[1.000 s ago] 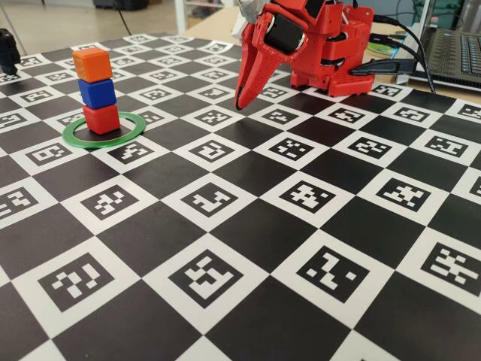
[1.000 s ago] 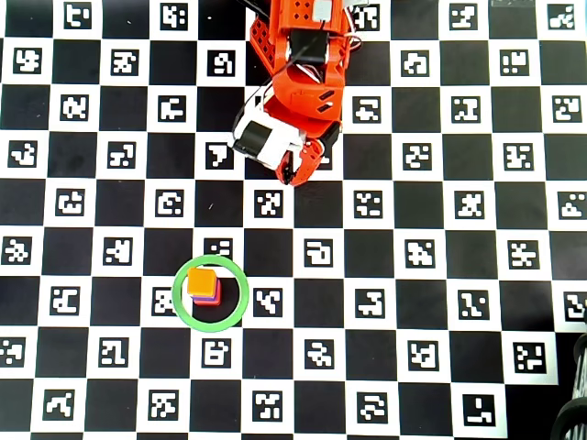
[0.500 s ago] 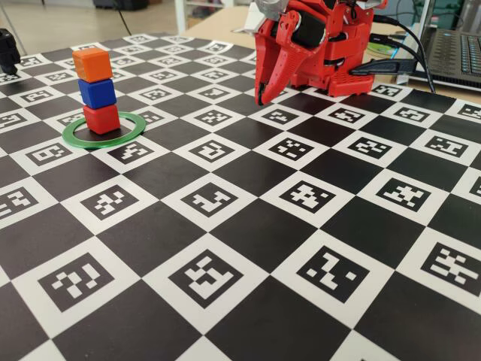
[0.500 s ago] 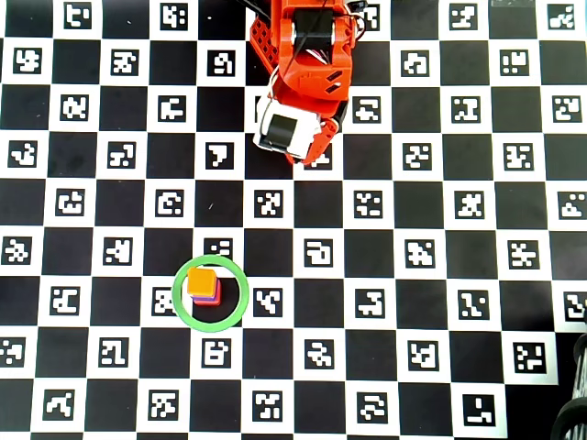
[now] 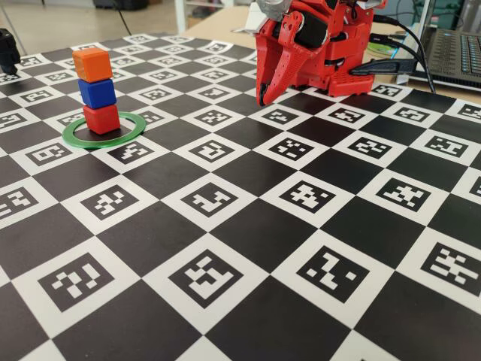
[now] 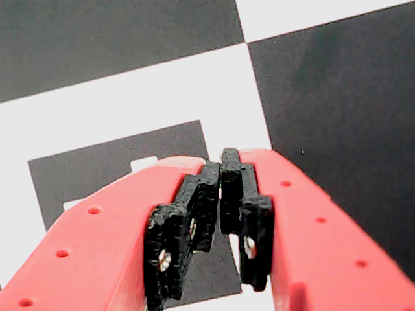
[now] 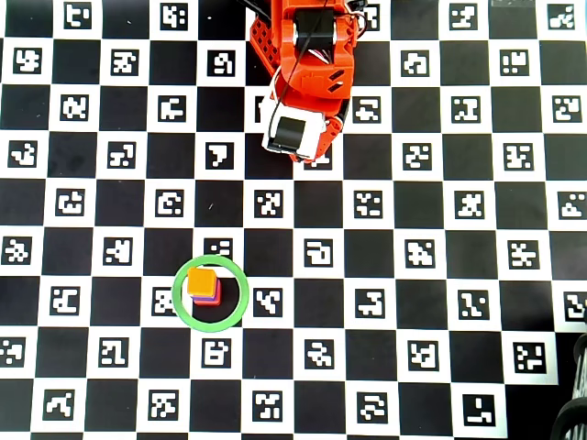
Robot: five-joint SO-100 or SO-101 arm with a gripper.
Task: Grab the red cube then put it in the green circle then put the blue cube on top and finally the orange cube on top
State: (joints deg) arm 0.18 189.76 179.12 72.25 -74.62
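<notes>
A three-cube tower stands inside the green circle (image 5: pixel 104 138) (image 7: pixel 240 291) at the left of the fixed view. The red cube (image 5: pixel 101 119) is at the bottom, the blue cube (image 5: pixel 97 92) on it, the orange cube (image 5: pixel 92 65) (image 7: pixel 201 281) on top. From overhead only slivers of the lower two show under the orange one. My gripper (image 5: pixel 260 99) (image 6: pixel 222 157) (image 7: pixel 296 159) is folded back near the arm's base, far from the tower. It is shut with nothing between its black pads (image 6: pixel 232 194).
The checkerboard mat (image 5: pixel 248 226) with printed markers covers the table. The red arm base (image 5: pixel 331 53) sits at the far edge, with a laptop (image 5: pixel 455 53) and cables behind it. A dark object (image 5: pixel 7 49) stands at the far left edge.
The arm has folded back toward its base, drawing the shut gripper away from the tower. The tower has not moved.
</notes>
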